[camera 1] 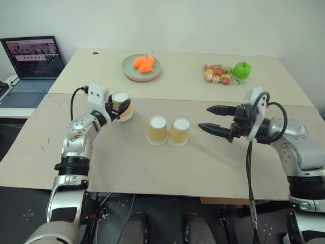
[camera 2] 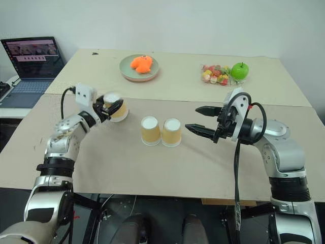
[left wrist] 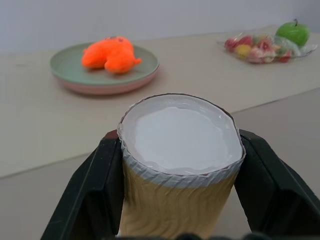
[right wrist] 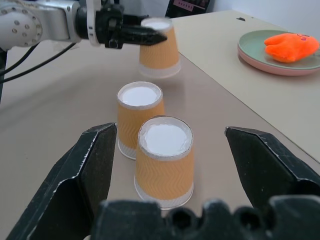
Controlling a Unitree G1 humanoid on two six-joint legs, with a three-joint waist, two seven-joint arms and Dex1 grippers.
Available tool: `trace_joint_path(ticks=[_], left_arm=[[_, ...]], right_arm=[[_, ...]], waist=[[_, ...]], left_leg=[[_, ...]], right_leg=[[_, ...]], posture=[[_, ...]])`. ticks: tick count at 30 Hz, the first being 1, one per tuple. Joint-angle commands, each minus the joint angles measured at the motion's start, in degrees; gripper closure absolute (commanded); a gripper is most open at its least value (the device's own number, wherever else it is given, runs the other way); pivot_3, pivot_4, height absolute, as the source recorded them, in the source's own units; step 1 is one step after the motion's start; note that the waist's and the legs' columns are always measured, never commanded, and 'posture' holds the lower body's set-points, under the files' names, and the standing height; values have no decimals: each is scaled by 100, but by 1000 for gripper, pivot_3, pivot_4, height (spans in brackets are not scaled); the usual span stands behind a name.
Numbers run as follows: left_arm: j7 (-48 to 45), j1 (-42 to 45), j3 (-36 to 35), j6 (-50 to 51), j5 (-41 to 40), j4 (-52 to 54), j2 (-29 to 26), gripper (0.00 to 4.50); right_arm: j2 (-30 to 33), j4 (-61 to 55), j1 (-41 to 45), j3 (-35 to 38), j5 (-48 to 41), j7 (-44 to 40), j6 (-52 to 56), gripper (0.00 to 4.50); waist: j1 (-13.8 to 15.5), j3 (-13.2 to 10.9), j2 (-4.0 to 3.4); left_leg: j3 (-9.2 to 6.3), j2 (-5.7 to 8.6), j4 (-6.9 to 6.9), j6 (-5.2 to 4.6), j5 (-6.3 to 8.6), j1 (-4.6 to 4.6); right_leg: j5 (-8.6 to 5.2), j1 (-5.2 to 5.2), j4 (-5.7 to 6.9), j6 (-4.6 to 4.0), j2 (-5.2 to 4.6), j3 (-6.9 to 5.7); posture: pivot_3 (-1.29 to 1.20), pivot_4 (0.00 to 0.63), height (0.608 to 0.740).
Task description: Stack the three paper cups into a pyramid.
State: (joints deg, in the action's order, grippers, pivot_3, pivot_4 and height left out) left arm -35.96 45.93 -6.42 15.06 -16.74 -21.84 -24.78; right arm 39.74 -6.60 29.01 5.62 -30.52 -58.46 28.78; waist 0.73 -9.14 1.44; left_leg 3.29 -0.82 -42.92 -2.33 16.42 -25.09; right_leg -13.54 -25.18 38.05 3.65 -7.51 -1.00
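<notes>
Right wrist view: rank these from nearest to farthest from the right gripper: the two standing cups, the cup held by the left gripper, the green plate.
1. Near standing cup, straight ahead of the right gripper.
2. Second standing cup, just behind it.
3. Held cup, in the left gripper.
4. Green plate, off to the side; roughly as far as the held cup.

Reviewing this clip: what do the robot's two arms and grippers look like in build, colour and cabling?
Both arms are silver-grey metal segments joined by black bands. The left gripper and the right gripper each have two black, tapering fingers. A white boxy block sits at each wrist, and a black cable loops from each wrist back along its arm.
</notes>
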Motion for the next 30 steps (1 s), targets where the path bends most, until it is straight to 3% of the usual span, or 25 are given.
trace_joint_path(ticks=[1, 5, 10, 19, 28, 30], left_arm=[[-656, 375, 168, 296, -353, 570, -26, 1970], [-2016, 410, 575, 1156, -1151, 1424, -131, 1970], [-2782, 464, 909, 1296, -1186, 1350, -245, 1970], [-3090, 819, 1112, 887, -796, 353, -10, 1970], [-3205, 1079, 1082, 721, -664, -208, 207, 1970], [-3238, 1135, 984, 937, -803, -247, 244, 1009]], right_arm=[[90, -111, 95, 189, -64, 12, -87, 443], [284, -634, -257, 344, -515, -188, 311, 443], [615, -1378, -995, 544, -883, -382, 532, 443], [622, -1813, -1636, 740, -995, 21, 564, 443], [680, -1782, -1687, 784, -963, 109, 536, 443], [694, -1732, -1653, 782, -946, 110, 529, 443]], waist=[[-11, 0, 0], [-29, -2, -1], [-23, -3, 0], [-13, -4, 2], [-9, -5, 3], [-9, -5, 3]], left_leg=[[0, 0, 0, 0, 0, 0], [1, -2, 2, 0, 0, -5], [-1, -2, -2, -2, 0, -5], [-4, 0, -3, -5, 1, 4], [-3, 0, -5, -8, 2, 2], [-3, 1, -6, -8, 2, 2]], right_leg=[[0, 0, 0, 0, 0, 1], [0, -5, 3, 1, 1, 1], [-1, -7, -4, 1, 1, 2], [1, 0, -2, 3, 1, 5], [0, 0, -3, 4, 1, 5], [0, 1, -3, 4, 1, 6]], posture=[[0, 150, 676], [0, 150, 676], [0, 150, 676], [0, 150, 676], [0, 150, 676], [0, 150, 676]])
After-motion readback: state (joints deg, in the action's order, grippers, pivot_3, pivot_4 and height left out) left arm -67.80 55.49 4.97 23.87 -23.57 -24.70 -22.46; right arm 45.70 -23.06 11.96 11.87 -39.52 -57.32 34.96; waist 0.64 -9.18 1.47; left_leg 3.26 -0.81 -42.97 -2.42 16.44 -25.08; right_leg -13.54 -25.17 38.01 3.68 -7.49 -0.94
